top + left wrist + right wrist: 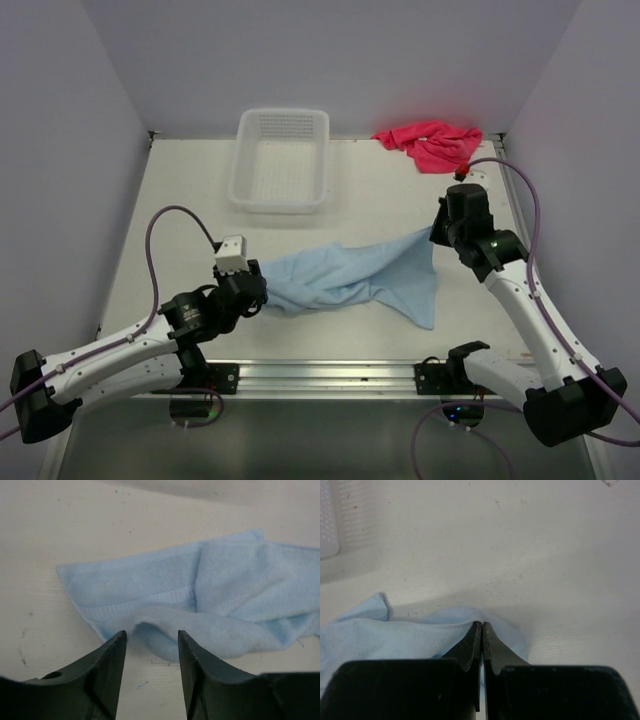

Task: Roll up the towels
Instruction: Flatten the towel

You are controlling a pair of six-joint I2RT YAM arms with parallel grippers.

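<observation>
Two towels share the table point(180, 190). The blue towel point(350, 275) lies mid-table, stretched between the arms, with its long axis running left to right and tilting slightly away at the right end. Its narrow, bunched end sits at the left gripper point(151, 637), whose jaws stand partly apart and hold nothing; a soft fold of cloth lies just ahead of the tips. The right gripper point(482, 626) is pinched tight on the blue towel's far right corner.

The pink towel point(435, 143) lies crumpled at the far right corner, well apart from both grippers. Only the overhead view shows it, along with the whole basket point(240, 165) at the far edge. The left wrist view alone shows the towel's woven border band and layered folds. The right wrist view shows cloth gathered around the closed tips.
</observation>
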